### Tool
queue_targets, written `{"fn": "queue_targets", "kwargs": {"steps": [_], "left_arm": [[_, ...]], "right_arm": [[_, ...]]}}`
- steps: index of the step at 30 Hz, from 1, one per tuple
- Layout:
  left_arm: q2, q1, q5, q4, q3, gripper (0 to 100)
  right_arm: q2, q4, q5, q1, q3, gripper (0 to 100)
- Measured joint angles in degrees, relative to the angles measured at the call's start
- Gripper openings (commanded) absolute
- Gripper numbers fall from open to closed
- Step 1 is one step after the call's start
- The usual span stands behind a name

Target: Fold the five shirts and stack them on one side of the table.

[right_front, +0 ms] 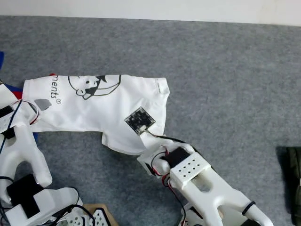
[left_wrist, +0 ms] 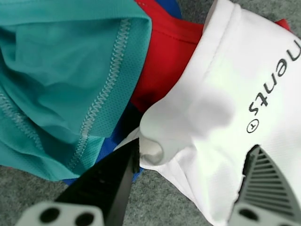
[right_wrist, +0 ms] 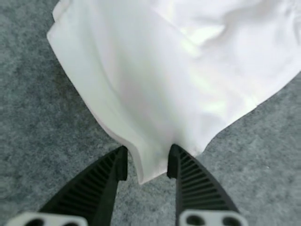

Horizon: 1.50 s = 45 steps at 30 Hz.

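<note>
Grey, carpet-like fabric covers the table (right_front: 225,70), and a broad stretch of it runs far and right of the cloth, up to the pale wall along the far edge. Spread over the left and middle lies the white shirt (right_front: 94,108), flat, its black print toward the far left and its hem ending in a rounded corner on the near side. The right arm (right_front: 202,183) comes in from the near right, with its wrist tilted down at that near corner. The left arm (right_front: 23,155) rises along the left edge and bends over the shirt's left end. Beside that end sits a bunched heap of other garments: a teal shirt (left_wrist: 51,80) on top, with its stitched hem showing, a red shirt (left_wrist: 164,61) under it touching the white one, and a blue shirt (left_wrist: 169,6) beneath both. The left claw (left_wrist: 194,148) stands wide apart, its black fingers astride the white shirt's left corner, not closed on it. The right claw (right_wrist: 148,149) is parted more narrowly, with the near corner of the white shirt lying in the gap and grey table on either side. A dark folded item (right_front: 294,179) rests at the table's right edge, well apart from everything else.
</note>
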Motion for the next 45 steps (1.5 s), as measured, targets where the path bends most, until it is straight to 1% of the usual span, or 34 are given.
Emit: {"fn": "queue_targets", "kwargs": {"steps": [3, 6, 11, 16, 21, 24, 26, 28, 30, 34, 39, 45], "left_arm": [[0.0, -1.23, -0.18, 0.0, 0.0, 33], [0.0, -3.87, -0.18, 0.0, -1.41, 33], [0.0, -8.18, -0.09, 7.38, -8.09, 33], [0.0, -9.67, -0.09, 13.63, -12.31, 33], [0.0, -9.67, -0.18, 15.38, -12.57, 33], [0.0, -8.53, -0.09, 18.2, -12.75, 33], [0.0, -6.24, 0.0, 20.48, -12.75, 33], [0.0, -4.04, -0.18, 21.36, -12.75, 33], [0.0, -3.16, -0.18, 21.54, -12.75, 33], [0.0, -3.43, -0.09, 21.54, -12.75, 33], [0.0, -3.6, -0.18, 21.54, -12.75, 33], [0.0, -4.04, -0.09, 19.25, -11.52, 33]], "right_arm": [[0.0, 4.66, 0.18, 0.0, -3.25, 24.4], [0.0, 8.53, 0.18, 0.0, -5.36, 25.6], [0.0, 12.4, 0.18, 0.0, -9.76, 25.6], [0.0, 12.57, 0.0, 0.0, -11.6, 25.6], [0.0, 11.25, -3.08, -0.09, -11.52, 25.6], [0.0, 8.44, -3.16, -2.37, -9.41, 25.6], [0.0, 5.89, -0.26, -5.45, -7.03, 25.6], [0.0, 3.25, 5.1, -9.32, -5.01, 25.6], [0.0, 0.35, 8.35, -10.81, -4.04, 25.6], [0.0, -3.25, 10.46, -9.05, -2.81, 25.6], [0.0, -7.74, 16.26, -6.33, 3.43, 25.6], [-0.09, -8.7, 19.96, -5.89, 6.24, 25.6]]}}
